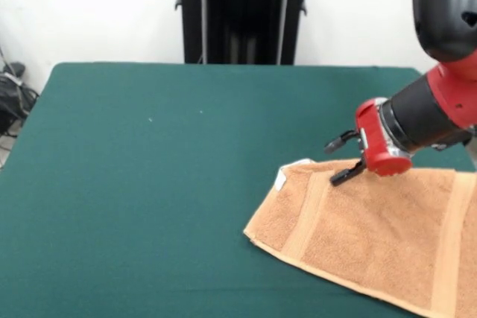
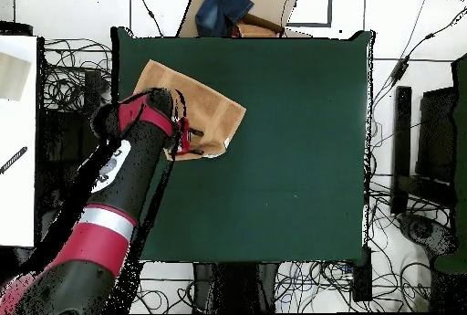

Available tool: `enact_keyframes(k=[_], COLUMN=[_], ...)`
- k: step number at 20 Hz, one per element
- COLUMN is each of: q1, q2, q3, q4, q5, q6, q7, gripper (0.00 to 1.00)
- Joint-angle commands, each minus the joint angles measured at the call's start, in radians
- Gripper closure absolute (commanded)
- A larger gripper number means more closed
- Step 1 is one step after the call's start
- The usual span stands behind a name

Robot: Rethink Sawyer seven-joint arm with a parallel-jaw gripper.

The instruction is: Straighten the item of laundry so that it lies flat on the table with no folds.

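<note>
- Your gripper (image 1: 344,160) hangs over the towel's (image 1: 380,232) far edge, jaws parted, holding nothing.
- The white tag (image 1: 281,179) corner lies just left; cloth spreads near-right across the table (image 1: 149,184).

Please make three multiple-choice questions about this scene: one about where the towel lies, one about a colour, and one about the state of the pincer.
1. In the front view, where does the orange-tan terry towel lie on the dark green felt-covered table?
A. at the lower right
B. in the middle
C. at the upper left

2. What colour is the small tag at the towel's edge?
A. blue
B. white
C. black

3. How is the robot's black pincer?
A. shut on the towel and lifting it
B. open, its lower finger touching the towel or just above it near the tag corner
C. drawn far back from the towel

Answers:
1. A, the towel reaches the picture's right and bottom edges.
2. B, the tag shows white against the green cloth.
3. B, two separate fingers show, with nothing held between them.
</note>
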Motion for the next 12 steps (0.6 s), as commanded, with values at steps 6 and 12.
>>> enact_keyframes(k=[6, 12], q1=[0.022, 0.014], q2=[-0.049, -0.063], q3=[0.044, 0.048], q4=[0.173, 0.186], q5=[-0.005, -0.007], q6=[-0.086, -0.097], q7=[0.108, 0.091], gripper=[0.0, 0.0])
